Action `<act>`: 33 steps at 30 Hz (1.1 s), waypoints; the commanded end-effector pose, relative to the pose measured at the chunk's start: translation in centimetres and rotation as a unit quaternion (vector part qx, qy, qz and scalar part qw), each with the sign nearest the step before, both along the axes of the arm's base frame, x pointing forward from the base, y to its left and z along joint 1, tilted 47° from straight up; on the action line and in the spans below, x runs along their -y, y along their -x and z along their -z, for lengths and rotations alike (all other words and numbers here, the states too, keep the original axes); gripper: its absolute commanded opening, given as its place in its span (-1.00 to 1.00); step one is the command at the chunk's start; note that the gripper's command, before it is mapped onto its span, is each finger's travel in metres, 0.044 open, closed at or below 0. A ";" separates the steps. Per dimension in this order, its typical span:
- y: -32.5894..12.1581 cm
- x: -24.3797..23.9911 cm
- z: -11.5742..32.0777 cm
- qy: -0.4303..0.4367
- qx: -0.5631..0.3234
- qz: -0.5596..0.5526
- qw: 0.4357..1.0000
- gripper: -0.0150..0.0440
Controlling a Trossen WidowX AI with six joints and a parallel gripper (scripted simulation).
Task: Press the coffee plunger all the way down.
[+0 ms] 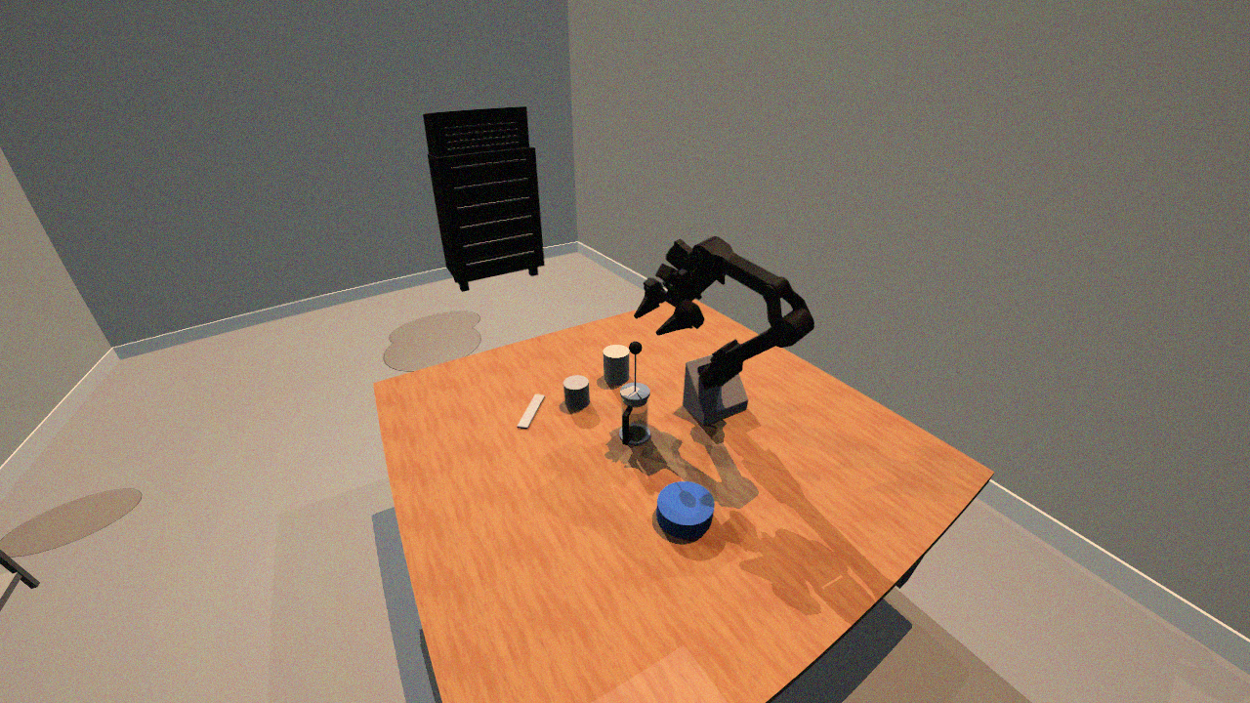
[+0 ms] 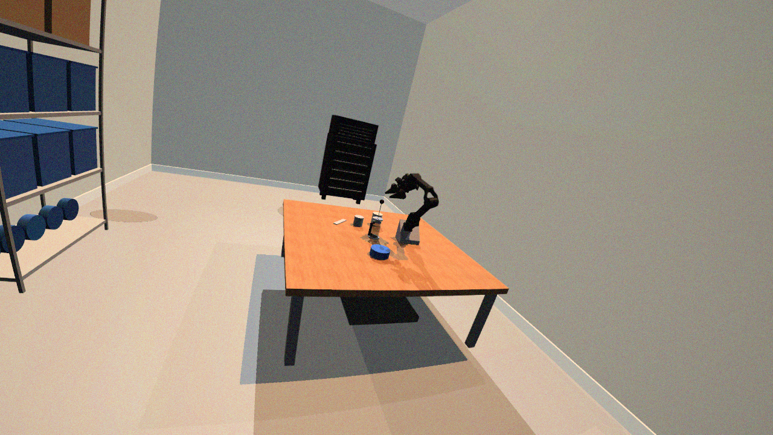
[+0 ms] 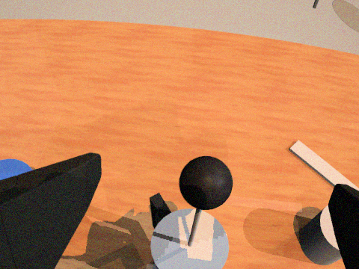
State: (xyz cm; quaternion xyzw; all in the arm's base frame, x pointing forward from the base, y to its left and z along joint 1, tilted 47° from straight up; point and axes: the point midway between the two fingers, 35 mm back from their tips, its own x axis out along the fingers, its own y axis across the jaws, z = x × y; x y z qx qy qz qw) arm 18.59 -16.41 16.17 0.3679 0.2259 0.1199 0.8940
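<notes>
Gripper (image 1: 671,312): you see it spread wide, empty, above the knob.
Plunger knob (image 3: 206,182): raised, untouched.
Coffee press (image 1: 635,413): upright on your table (image 1: 541,542).

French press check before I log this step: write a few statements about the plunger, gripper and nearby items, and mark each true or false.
1. The plunger knob stands raised above the French press lid. True.
2. The gripper is shut on the knob. False: it is open, above the knob, touching nothing.
3. The blue bowl lies tipped on its side. False: it sits upright.
4. Two cylindrical canisters stand near the press. True.
</notes>
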 end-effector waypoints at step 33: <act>-3.4 -3.7 3.1 -0.011 0.001 0.001 1.000 1.00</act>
